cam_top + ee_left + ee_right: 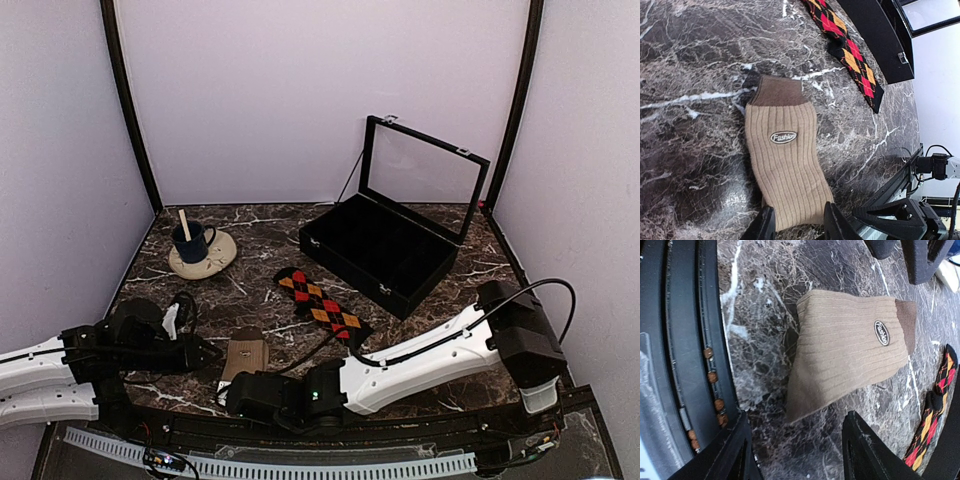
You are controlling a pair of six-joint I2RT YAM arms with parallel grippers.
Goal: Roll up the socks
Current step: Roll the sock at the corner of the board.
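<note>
The tan ribbed sock (245, 358) lies flat near the table's front edge, its brown cuff (778, 91) pointing away from me and a "Fashion" label (882, 333) on top. Behind it to the right, the black argyle sock (322, 303) lies stretched out flat. My left gripper (205, 352) hovers at the tan sock's left side. Its fingers (765, 225) stand apart in front of the sock (787, 165) and pinch nothing. My right gripper (796, 422) is open at the sock's near corner (795, 412), with only bare marble between its fingers.
A black case (385, 250) with a raised glass lid (425, 175) stands at the back right. A blue mug with a stick in it (192, 243) sits on a saucer at the back left. A black rail (685, 365) runs along the near edge.
</note>
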